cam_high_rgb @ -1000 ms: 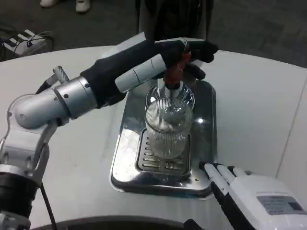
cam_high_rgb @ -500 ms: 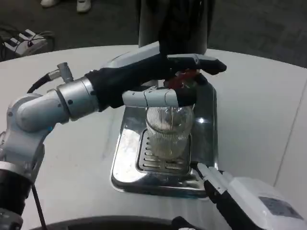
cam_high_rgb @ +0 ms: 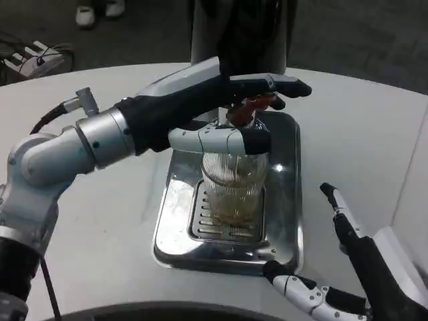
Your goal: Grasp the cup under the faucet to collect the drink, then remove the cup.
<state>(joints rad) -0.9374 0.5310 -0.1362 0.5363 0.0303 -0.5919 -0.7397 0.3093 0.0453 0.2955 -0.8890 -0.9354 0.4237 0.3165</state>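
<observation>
A ribbed clear glass cup (cam_high_rgb: 231, 184) stands on the grate of the steel drip tray (cam_high_rgb: 289, 175), under the faucet. A little amber drink lies in its bottom. My left hand (cam_high_rgb: 200, 100), in a black glove with white fingers, reaches over the cup's top. It holds the red faucet handle (cam_high_rgb: 258, 102) between the long fingers above and the thumb below; the thumb lies across the cup's rim. My right hand (cam_high_rgb: 348, 281) is at the lower right, beside the tray's front corner, fingers spread and holding nothing, apart from the cup.
The dark dispenser column (cam_high_rgb: 237, 33) rises behind the tray. The white round table (cam_high_rgb: 361, 134) has bare room right of the tray and to the left under my forearm. Cables and a power strip (cam_high_rgb: 30, 57) lie on the floor beyond.
My left hand has swung the red handle forward and flattened over it. Amber drink has appeared in the cup. My right hand turned and shifted right.
</observation>
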